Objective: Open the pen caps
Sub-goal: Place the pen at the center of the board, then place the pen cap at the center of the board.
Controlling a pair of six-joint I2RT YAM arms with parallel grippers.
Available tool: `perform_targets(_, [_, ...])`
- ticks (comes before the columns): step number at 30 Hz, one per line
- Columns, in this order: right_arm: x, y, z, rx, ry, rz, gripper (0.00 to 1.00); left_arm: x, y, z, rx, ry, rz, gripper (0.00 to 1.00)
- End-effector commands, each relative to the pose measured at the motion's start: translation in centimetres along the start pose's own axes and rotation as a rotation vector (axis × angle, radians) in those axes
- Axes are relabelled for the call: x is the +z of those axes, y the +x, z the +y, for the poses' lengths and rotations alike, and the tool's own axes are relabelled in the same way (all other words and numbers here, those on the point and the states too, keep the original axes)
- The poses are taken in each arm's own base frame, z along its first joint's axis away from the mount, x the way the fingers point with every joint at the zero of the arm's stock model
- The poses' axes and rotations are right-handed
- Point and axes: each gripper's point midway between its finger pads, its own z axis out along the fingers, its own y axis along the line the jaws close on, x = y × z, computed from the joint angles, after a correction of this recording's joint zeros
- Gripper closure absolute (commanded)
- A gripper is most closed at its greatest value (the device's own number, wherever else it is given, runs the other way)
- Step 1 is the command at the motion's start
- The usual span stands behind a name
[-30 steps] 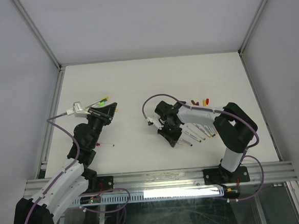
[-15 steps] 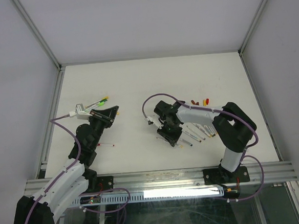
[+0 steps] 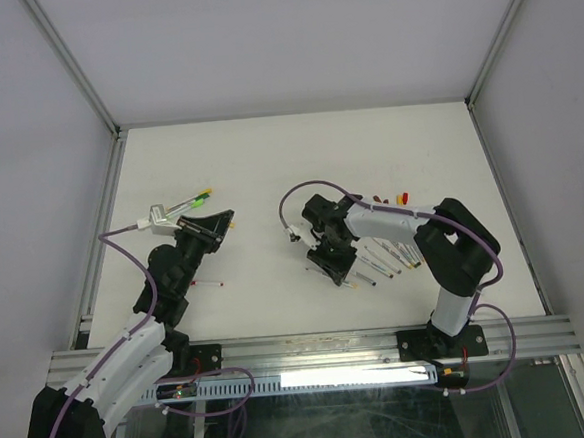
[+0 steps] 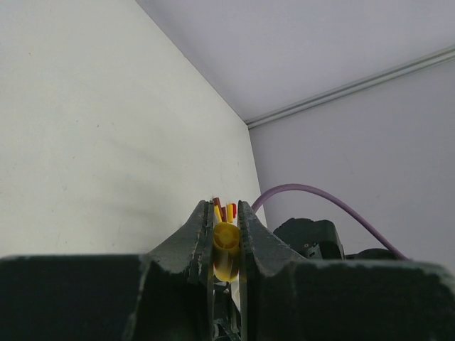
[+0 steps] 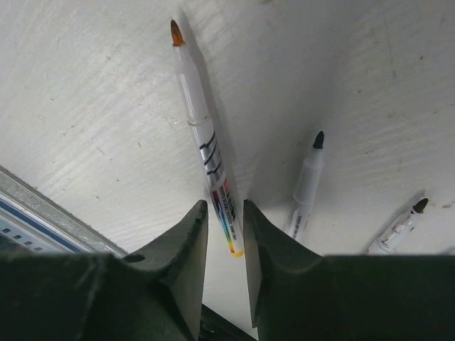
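White tabletop (image 3: 268, 161) barely altered since a second ago. Left gripper (image 4: 225, 220) clamped on stubby yellow plastic cap (image 4: 227, 252); right gripper (image 5: 225, 213), jaws narrowly parted, astride uncapped orange-tipped white pen (image 5: 201, 131). Likely this pen just opened.

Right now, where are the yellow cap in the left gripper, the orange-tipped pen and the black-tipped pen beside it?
yellow cap (image 4: 226, 247): left wrist view, round end face.
orange-tipped pen (image 5: 205, 141): right wrist view, mid-barrel.
black-tipped pen (image 5: 307, 185): right wrist view, white barrel.

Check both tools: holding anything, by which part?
Left tool clamps a yellow cap across its sides. Right tool straddles an uncapped pen at its rear end, ungripped.
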Motion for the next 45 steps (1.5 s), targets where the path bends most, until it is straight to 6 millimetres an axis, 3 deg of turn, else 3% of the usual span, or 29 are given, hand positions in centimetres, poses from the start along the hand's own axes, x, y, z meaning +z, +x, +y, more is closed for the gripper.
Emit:
perform_targets(1, [-1.6,-2.0,-0.3,-0.024,0.002,-0.091,0.71,-0.3,0.5,-0.6,-0.017,0.035,0.028,1.0])
perform_targets(15, [-3.0,-2.9,-0.1,-0.045,-0.025,-0.148,0.68,-0.3,1.3,-0.6,-0.02,0.039,0.069,1.0])
perform_targets(18, [-3.8,-3.1,0.0,-0.049,-0.037,-0.167,0.62,-0.2,1.7,-0.5,-0.017,0.038,0.089,1.0])
perform_targets(28, [-6.8,-3.6,0.1,-0.057,-0.092,-0.27,0.6,0.8,5.0,0.7,0.037,-0.023,0.238,1.0])
perform_targets(32, [-9.7,-4.9,-1.0,-0.08,-0.086,-0.377,0.6,1.7,7.6,1.0,0.118,-0.098,0.302,1.0])
perform_targets(37, [-18.3,-8.6,-3.4,-0.116,-0.006,-0.686,0.6,3.4,11.7,1.9,0.223,-0.201,0.4,1.0])
perform_targets(39, [-21.7,-9.7,-4.1,-0.12,0.037,-0.823,0.51,4.1,13.6,2.3,0.279,-0.239,0.453,1.0])
perform_targets(41, [-23.4,-10.3,-4.6,-0.114,0.069,-0.921,0.26,4.6,15.3,2.8,0.333,-0.269,0.502,1.0])
perform_targets(42, [-23.2,-10.4,-4.6,-0.112,0.06,-0.937,0.15,4.7,16.1,3.2,0.354,-0.284,0.521,1.0])
perform_targets(45, [-20.8,-9.9,-4.6,-0.069,-0.056,-0.877,0.11,5.4,18.2,4.3,0.408,-0.316,0.576,1.0])
